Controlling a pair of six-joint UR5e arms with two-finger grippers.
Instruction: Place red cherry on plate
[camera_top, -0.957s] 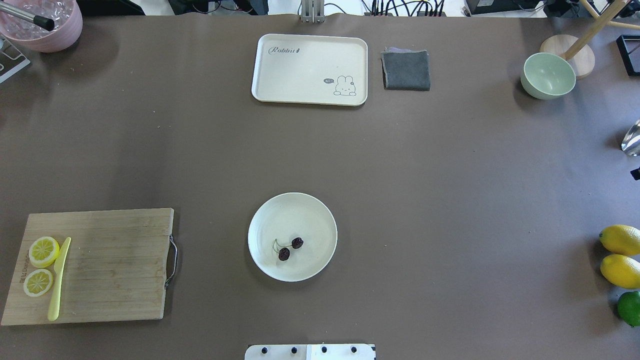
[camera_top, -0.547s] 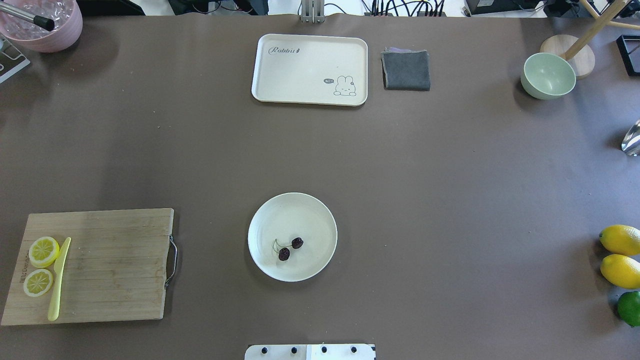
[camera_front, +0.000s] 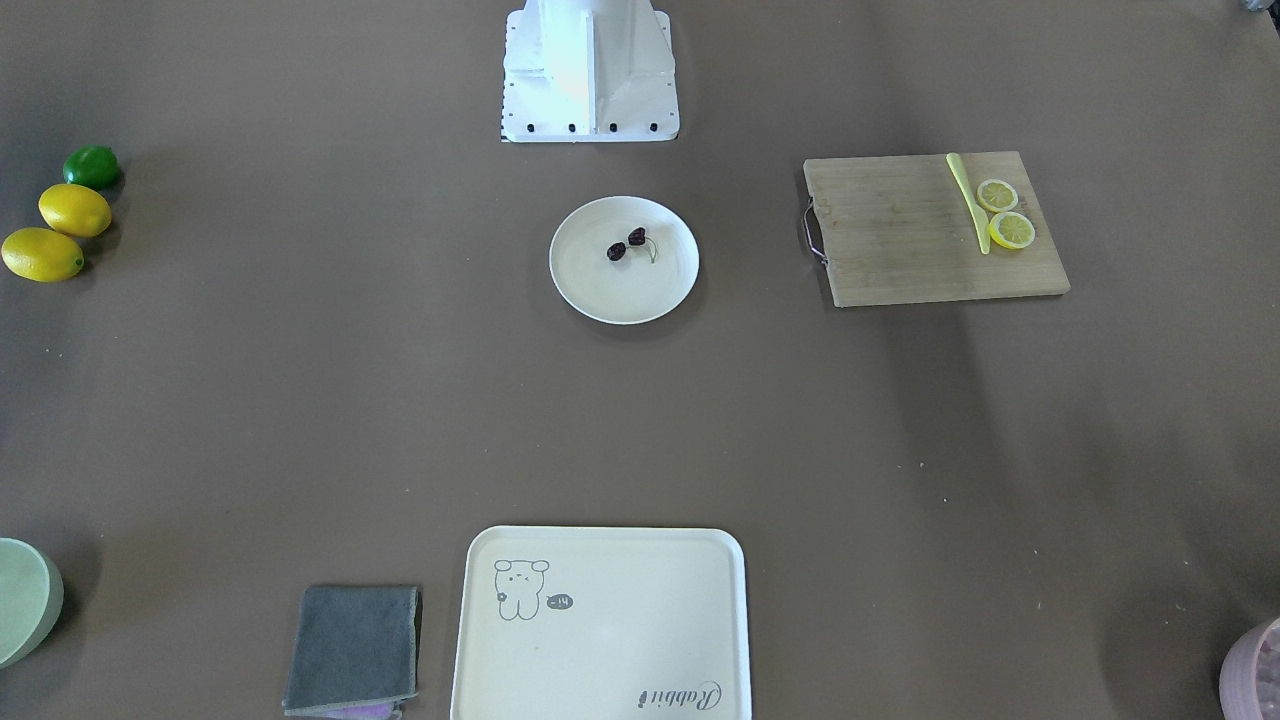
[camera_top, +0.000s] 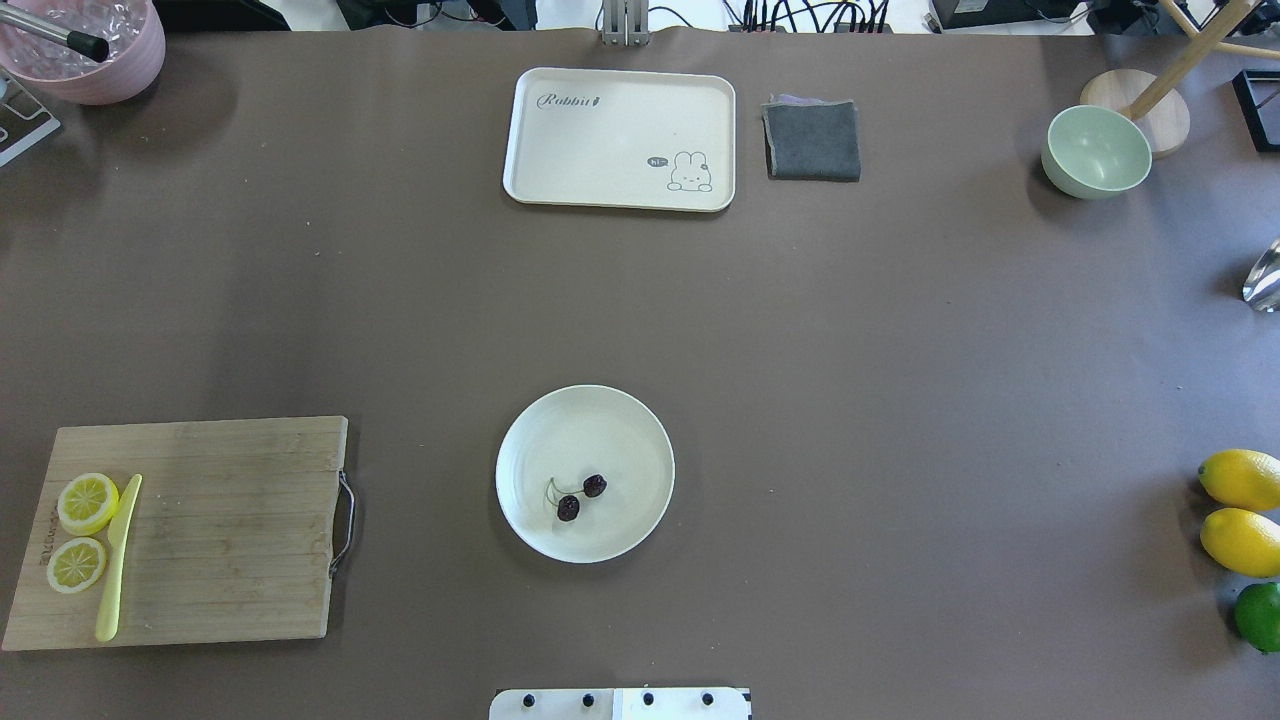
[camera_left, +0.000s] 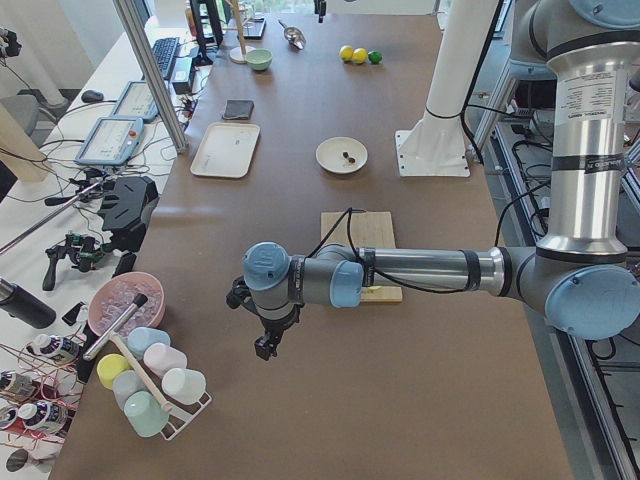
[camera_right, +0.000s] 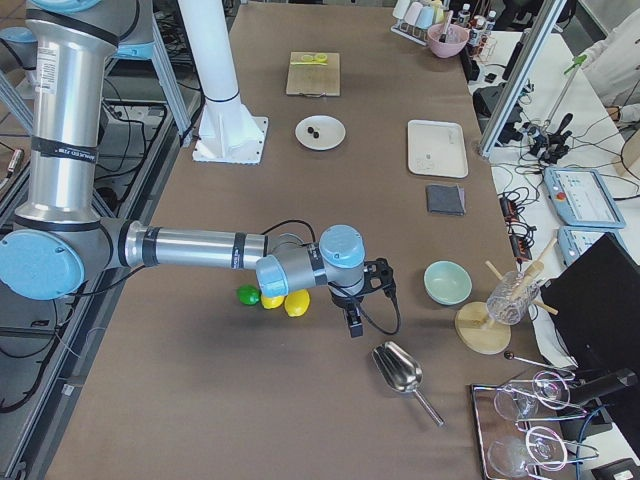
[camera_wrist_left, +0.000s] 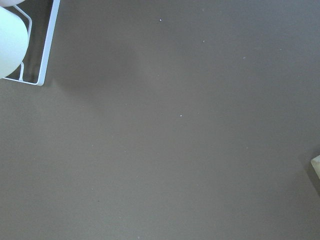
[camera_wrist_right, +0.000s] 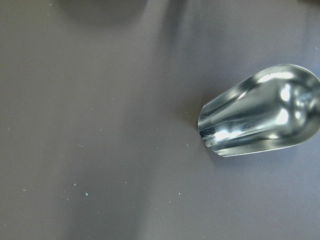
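Observation:
The red cherry (camera_top: 580, 497), two dark maroon fruits on a thin pale stem, lies inside the round cream plate (camera_top: 590, 420), slightly toward the robot's side of its middle. The front view shows the same cherry (camera_front: 625, 243) on that plate (camera_front: 625, 290). Neither gripper is near it. My left gripper (camera_left: 262, 345) hangs over bare table far out at the left end, beside a cup rack. Out at the right end, my right gripper (camera_right: 352, 325) hovers close to a metal scoop. Only the side views show them, so I cannot tell whether either is open or shut.
A wooden cutting board (camera_top: 230, 530) with lemon slices (camera_top: 88, 503) and a yellow knife (camera_top: 118, 560) sits at the left. At the back are a cream tray (camera_top: 620, 130), grey cloth (camera_top: 812, 140) and green bowl (camera_top: 1096, 150). Lemons (camera_top: 1240, 510), a lime (camera_top: 1258, 616) and a scoop (camera_wrist_right: 260, 110) lie at the right.
A dark part at the right edge of the overhead view one second ago has left the frame. The cherry and the plate have not moved.

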